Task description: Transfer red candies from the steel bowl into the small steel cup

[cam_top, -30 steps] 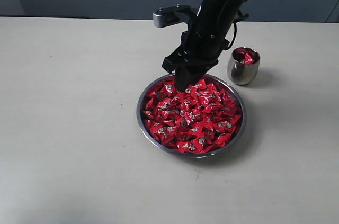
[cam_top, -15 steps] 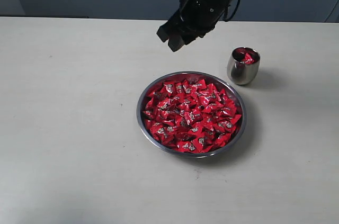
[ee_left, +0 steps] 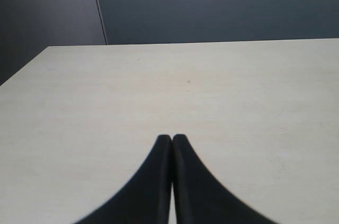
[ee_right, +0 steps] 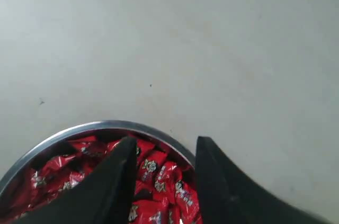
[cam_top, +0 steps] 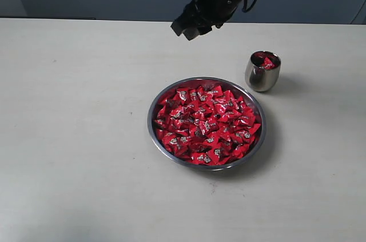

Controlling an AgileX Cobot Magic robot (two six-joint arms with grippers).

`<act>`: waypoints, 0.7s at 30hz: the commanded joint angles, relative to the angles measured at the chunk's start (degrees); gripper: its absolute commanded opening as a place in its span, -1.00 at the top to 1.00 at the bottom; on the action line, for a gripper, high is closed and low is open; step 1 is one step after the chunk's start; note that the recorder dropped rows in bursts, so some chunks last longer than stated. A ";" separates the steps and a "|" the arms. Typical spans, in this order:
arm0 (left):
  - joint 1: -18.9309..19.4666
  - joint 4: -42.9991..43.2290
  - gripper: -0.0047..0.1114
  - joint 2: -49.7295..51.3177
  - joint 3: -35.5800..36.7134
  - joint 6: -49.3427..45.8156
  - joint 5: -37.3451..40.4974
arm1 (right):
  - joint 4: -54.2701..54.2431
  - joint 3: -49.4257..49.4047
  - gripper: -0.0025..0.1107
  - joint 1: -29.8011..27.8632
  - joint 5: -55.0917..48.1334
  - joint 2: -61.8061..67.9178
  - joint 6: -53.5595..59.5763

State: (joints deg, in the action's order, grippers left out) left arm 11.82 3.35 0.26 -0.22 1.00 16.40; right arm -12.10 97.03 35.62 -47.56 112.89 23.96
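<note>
**On the table: supply, target and gripper positions**

Nearest the front edge of the table [cam_top: 74, 139], about midway along it, locate the steel bowl [cam_top: 150, 119]. It is set flat and heaped almost to the rim with red candies [cam_top: 206, 125]. Treat as the target: wide and shallow, for easy access from above.

Farther back and toward the right edge, near the bowl but apart from it, find the small steel cup [cam_top: 260, 76]. It is upright, mouth up, already holding a few red candies. Placed close, presumably to keep each transfer short.

Beyond both, above the table on the far side of the bowl, note the right gripper [cam_top: 191, 27], fingers apart with nothing visible between them. Read as an empty hover ahead of a pick. Expect the next move to call for a swing right and down toward the cup.

Elsewhere, over bare table, note the left gripper [ee_left: 172, 142], fingers pressed together on nothing, apparently parked clear of the work.

Mind the cup's narrow mouth: risk of a finger glancing off the rim.
</note>
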 commanded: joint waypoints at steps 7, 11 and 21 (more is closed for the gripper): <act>-0.55 0.33 0.91 -0.26 0.22 0.15 -0.10 | -0.17 -37.93 0.31 -0.24 33.48 -26.05 -2.95; -0.55 0.33 0.91 -0.26 0.22 0.15 -0.10 | -0.37 -45.30 0.31 -0.13 35.24 -26.09 -2.95; -0.55 0.33 0.91 -0.26 0.22 0.15 -0.10 | -20.11 -45.30 0.31 -0.13 42.04 -18.95 -3.18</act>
State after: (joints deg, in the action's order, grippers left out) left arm 11.82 3.35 0.26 -0.22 1.00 16.40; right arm -26.87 52.00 35.62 -8.13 93.08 20.83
